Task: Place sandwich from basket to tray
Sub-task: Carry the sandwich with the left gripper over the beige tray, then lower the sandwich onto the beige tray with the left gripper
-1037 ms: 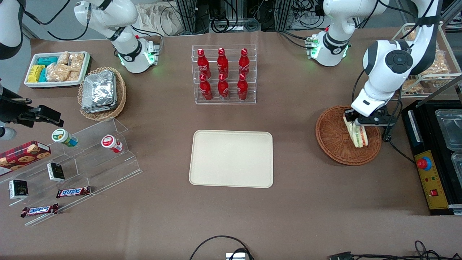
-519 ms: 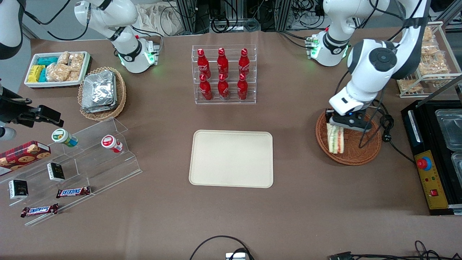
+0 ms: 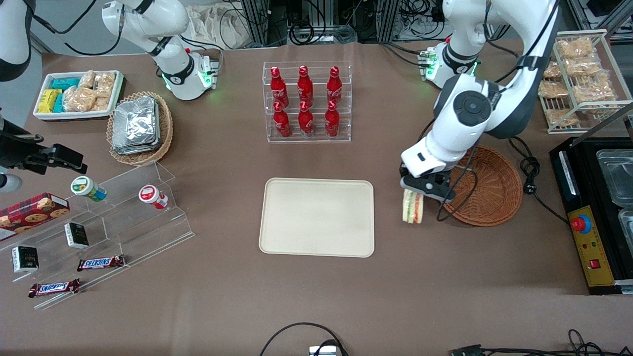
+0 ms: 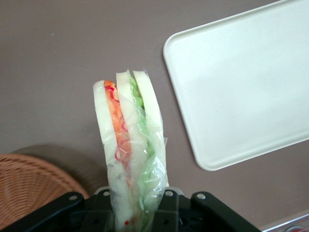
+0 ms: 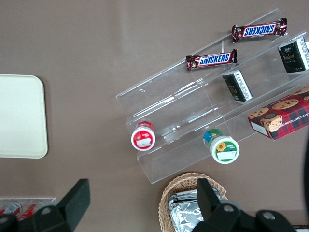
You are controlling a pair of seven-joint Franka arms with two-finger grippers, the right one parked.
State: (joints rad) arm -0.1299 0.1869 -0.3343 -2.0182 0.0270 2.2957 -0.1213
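Carried clear of the wicker basket (image 3: 483,185) since a second ago, the wrapped sandwich (image 3: 412,206) hangs clamped in the gripper (image 3: 420,190), between basket and tray (image 3: 317,217). Transport step; next, continue over the tray, lower, release.

- Bottle rack (image 3: 306,102): six red bottles, clear case.
- Foil packets (image 3: 135,124) in light wicker basket.
- White snack bin (image 3: 79,94).
- Acrylic steps (image 3: 106,225): two Snickers (image 3: 100,262), two cups.
- Cookie box (image 3: 30,212).
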